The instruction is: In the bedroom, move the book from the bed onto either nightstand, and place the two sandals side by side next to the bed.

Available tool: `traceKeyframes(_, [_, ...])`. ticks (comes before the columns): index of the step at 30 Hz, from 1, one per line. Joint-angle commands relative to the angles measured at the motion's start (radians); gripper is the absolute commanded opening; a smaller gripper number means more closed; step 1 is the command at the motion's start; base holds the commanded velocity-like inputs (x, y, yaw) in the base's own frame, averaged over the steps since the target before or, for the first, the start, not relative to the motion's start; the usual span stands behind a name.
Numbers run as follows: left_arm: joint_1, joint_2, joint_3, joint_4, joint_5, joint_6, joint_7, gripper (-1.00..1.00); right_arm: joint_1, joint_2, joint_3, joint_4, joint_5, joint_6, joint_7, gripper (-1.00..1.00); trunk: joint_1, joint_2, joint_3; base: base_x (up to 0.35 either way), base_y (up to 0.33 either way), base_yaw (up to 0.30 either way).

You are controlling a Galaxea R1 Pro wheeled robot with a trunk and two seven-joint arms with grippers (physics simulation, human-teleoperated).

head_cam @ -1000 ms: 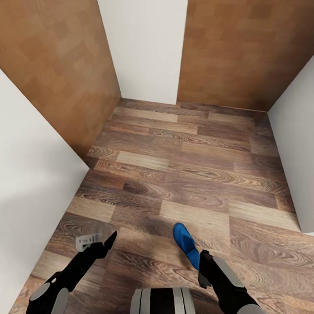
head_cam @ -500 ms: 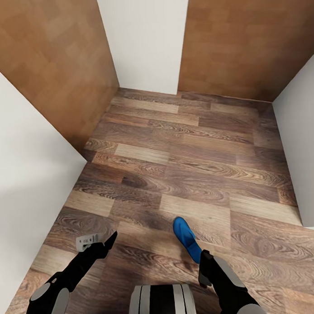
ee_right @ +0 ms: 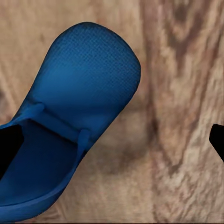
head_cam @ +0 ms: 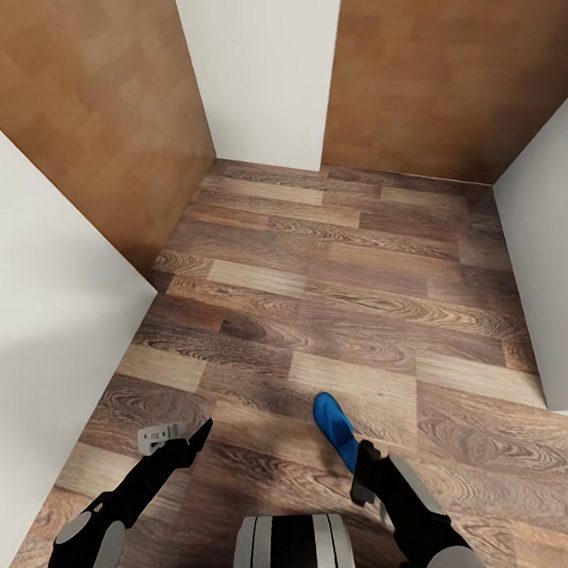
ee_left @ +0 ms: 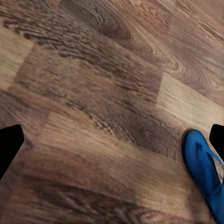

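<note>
While my right gripper hangs low over the floor, its two fingertips stand wide apart, one dark tip at each edge of the right wrist view, and nothing is clamped between them. One tip lies over the strap half of the blue sandal, the other over bare planks, so the sandal sits partly inside the span and off to one side. I judge this spread to be set for closing on the sandal's edge or strap; whether the near fingertip touches the sole I cannot tell.

Outward from there, my right forearm slopes forward and down from the lower edge of the head view, wrist bent toward the sandal, which lies flat on the floor, toe pointing away from me.

My left gripper is held forward at a similar height, well apart from the sandal, fingertips likewise spread and holding nothing, a grey block on its wrist. Its camera looks down on planks with the sandal at one side.

Ahead, wooden door panels and white walls close a narrow stretch of floor.
</note>
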Motion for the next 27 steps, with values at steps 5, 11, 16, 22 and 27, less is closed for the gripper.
traceKeyframes(5, [0.000, 0.000, 0.002, -0.001, 0.011, 0.009, -0.003, 1.00, 0.000, 0.000, 0.002, -0.032, -0.009, -0.006, -0.001, 1.00, 0.000, 0.000, -0.001, 0.000, 0.000, 0.000])
traceKeyframes(11, [0.000, -0.001, 0.000, -0.001, 0.011, 0.009, -0.003, 1.00, 0.000, -0.002, 0.002, -0.069, -0.054, 0.016, -0.002, 1.00, 0.000, 0.000, -0.001, 0.000, 0.000, 0.000])
traceKeyframes(16, [0.000, -0.002, -0.002, -0.001, 0.011, 0.009, -0.003, 1.00, 0.000, -0.002, 0.002, -0.083, -0.267, 0.096, -0.004, 1.00, 0.000, 0.000, -0.001, 0.000, 0.000, 0.000])
traceKeyframes(22, [0.000, -0.002, -0.006, -0.001, 0.012, 0.009, -0.003, 1.00, 0.000, -0.003, 0.002, -0.089, -0.341, 0.116, -0.003, 1.00, 0.000, 0.000, -0.001, 0.000, 0.000, 0.000])
traceKeyframes(27, [0.000, -0.002, -0.006, -0.001, 0.012, 0.009, -0.003, 1.00, 0.000, -0.003, 0.003, -0.090, -0.351, 0.118, -0.001, 1.00, 0.000, 0.000, -0.001, 0.000, 0.000, 0.000])
